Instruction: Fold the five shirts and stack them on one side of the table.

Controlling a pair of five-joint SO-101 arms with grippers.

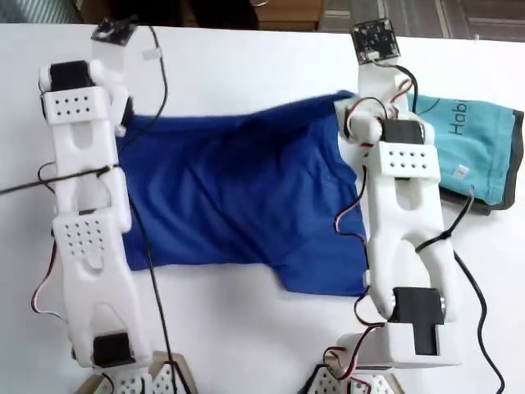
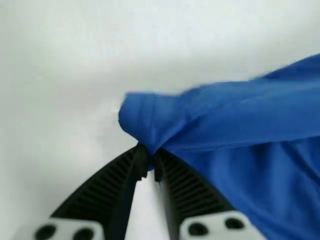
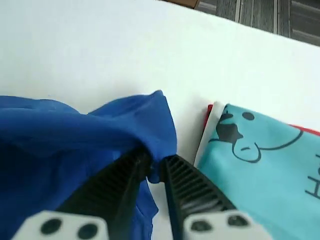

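Observation:
A blue shirt [image 1: 238, 205] lies spread between the two arms on the white table [image 1: 246, 66]. My left gripper [image 2: 148, 157] is shut on one corner of the blue shirt [image 2: 210, 125], pinching a fold of cloth. At the shirt's other far corner my right gripper [image 3: 154, 165] is shut on the blue shirt [image 3: 75, 130] as well. A stack of folded shirts [image 1: 472, 148] with a teal one on top lies at the table's right side, and in the right wrist view the teal shirt [image 3: 260, 165] sits just beside the held corner.
Black and red cables [image 1: 156, 246] run along both arms and across the cloth. The far part of the table, beyond the shirt, is bare white surface. A dark floor [image 1: 459, 16] shows past the table's far edge.

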